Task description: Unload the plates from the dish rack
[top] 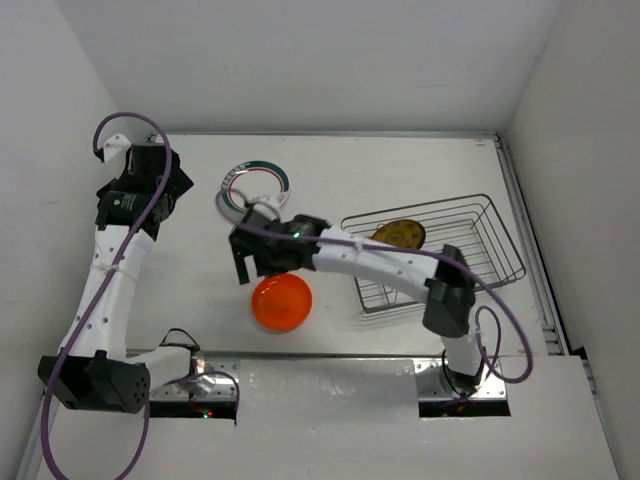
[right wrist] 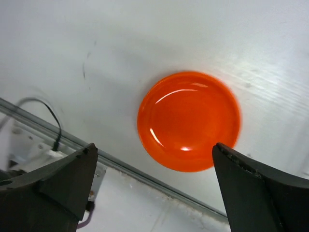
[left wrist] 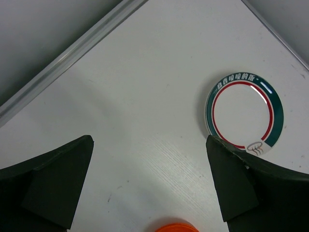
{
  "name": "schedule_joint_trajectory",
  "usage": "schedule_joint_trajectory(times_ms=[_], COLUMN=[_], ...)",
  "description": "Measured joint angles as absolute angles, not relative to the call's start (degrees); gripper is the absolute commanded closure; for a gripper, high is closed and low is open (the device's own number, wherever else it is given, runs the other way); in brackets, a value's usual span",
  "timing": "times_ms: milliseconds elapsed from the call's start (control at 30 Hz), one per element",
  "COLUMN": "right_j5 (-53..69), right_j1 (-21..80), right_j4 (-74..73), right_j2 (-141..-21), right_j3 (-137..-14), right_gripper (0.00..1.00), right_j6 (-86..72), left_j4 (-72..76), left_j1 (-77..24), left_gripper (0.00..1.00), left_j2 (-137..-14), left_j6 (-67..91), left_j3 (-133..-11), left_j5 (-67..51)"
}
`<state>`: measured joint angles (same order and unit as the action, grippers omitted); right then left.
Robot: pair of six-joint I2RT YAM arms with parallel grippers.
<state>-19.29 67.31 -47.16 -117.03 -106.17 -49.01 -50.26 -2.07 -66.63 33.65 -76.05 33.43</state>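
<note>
An orange plate lies flat on the table near the front; it fills the middle of the right wrist view. My right gripper hangs well above it, open and empty. A white plate with a teal-and-red rim lies flat at the back and shows in the left wrist view. My left gripper is open and empty, above the table left of that plate. The wire dish rack stands at the right with one yellow-brown plate in it.
A metal rail runs along the table's front edge, with a black cable beside it. Another rail lines the far edge below the wall. The right arm stretches across the rack's left end.
</note>
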Motion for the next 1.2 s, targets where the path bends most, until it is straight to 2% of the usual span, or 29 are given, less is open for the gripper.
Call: schedule_joint_trajectory(times_ms=[167,300,533,633,733,767,900,1067,1200], right_j5=[-18.17,-28.58,-39.13,-40.71,-42.46,-43.09,-44.6,-45.04,-46.3], right_j1=[54.54,42.33,35.62,34.26,33.08,33.01,32.73,32.32,31.99], right_j4=[-45.76,-50.61,-62.08,-65.67,-69.67,-70.26,-69.12,-67.64,-65.93], right_j2=[-104.49,-99.46,-97.67,-97.97,-98.56,-98.65,-98.65,-100.22,-101.75], right_j3=[-99.61,-98.41,-94.83,-93.54,-93.54,-93.21,-88.92,-85.34,-84.14], right_gripper=[0.01,0.01,0.05,0.12,0.15,0.21,0.35,0.4,0.53], right_j6=[-54.08,-62.33,-81.36,-86.91,-92.42,-93.82,-97.38,-100.18,-102.56], left_j4=[-48.45,-46.22,-43.29,-43.22,-43.31,-43.2,-43.03,-42.98,-42.81], left_j1=[-1.89,-1.87,-1.96,-2.7,-3.36,-3.57,-4.27,-5.72,-6.59], left_gripper=[0.0,0.0,0.0,0.0,0.0,0.0,0.0,0.0,0.0], left_j2=[-66.63,-66.72,-70.26,-71.5,-71.48,-71.48,-71.48,-71.48,-71.48], left_j6=[31.68,28.49,22.81,21.26,20.34,19.97,19.33,18.68,18.31], left_j3=[-74.96,-72.97,-70.28,-69.52,-69.08,-69.08,-68.88,-68.88,-68.86], left_j5=[30.15,24.4,9.89,7.44,6.7,6.52,6.17,6.15,6.15])
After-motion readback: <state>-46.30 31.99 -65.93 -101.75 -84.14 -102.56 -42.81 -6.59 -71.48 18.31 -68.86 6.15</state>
